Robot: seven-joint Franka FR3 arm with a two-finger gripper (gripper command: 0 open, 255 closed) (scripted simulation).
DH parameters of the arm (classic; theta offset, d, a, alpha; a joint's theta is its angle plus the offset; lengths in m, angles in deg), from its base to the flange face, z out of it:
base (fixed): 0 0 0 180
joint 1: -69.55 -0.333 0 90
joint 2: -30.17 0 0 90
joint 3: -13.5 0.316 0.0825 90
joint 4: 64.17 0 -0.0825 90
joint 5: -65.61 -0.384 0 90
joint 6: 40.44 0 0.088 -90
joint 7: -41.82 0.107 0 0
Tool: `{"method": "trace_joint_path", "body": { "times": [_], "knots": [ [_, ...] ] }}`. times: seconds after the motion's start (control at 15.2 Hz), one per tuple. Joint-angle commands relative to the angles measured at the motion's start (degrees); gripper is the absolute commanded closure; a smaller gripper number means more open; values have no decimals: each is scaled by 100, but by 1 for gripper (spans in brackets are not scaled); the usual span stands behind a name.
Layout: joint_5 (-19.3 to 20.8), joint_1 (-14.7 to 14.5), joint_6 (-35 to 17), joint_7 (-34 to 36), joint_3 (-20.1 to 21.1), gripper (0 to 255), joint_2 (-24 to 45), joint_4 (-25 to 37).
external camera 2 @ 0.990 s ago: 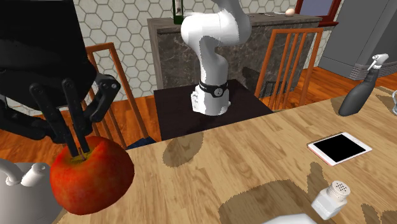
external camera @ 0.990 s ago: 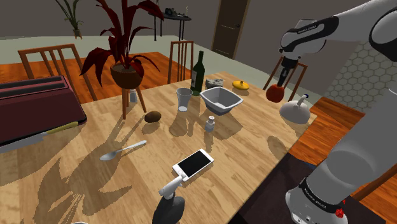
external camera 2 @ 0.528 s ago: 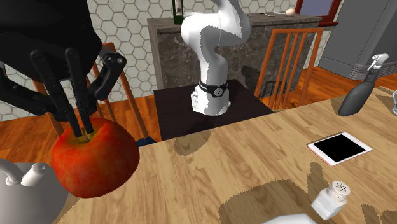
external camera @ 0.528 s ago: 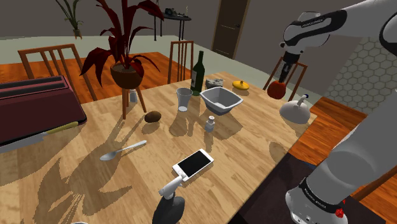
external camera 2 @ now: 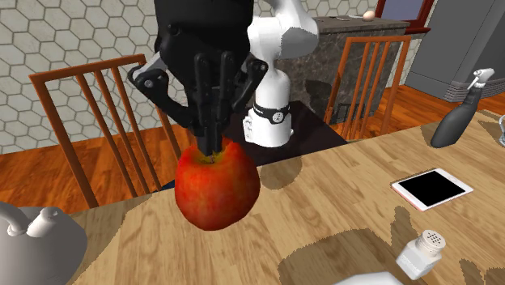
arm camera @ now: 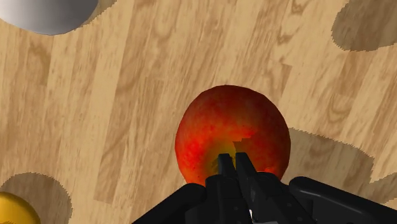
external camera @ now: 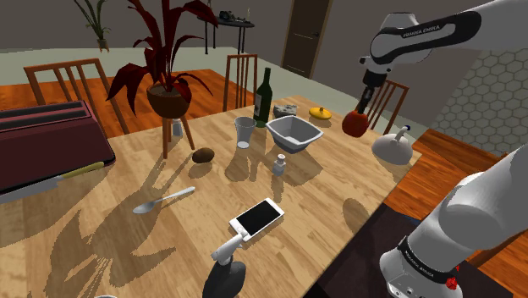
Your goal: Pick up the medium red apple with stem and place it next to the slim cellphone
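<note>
Apple (external camera: pixel 354 124) swung inward over table (external camera: pixel 330 182) (gripper (external camera: pixel 361 107) pinching it); cellphone (external camera: pixel 256 217) well apart

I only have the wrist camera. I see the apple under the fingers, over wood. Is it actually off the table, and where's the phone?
Observer: Yes. In the shoulder view the red apple hangs from the gripper clear above the table, near the white kettle.
Operator: And the phone?
Observer: The cellphone lies flat, screen up, near the table edge by the stand, far from the apple and next to a spray bottle.
</note>
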Motion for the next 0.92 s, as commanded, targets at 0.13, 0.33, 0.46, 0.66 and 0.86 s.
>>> {"method": "trace_joint_path", "body": {
  "times": [0.13,0.33,0.46,0.66,0.86],
  "knots": [
    [102,-162,52,630,392,255,-454,-459],
    [88,-302,107,1077,701,255,-686,-691],
    [54,-406,145,1370,906,255,-810,-814],
    [-28,-570,201,1801,1217,255,-947,-951],
    [-138,-743,253,2224,1529,255,-1025,-1029]
  ]
}}
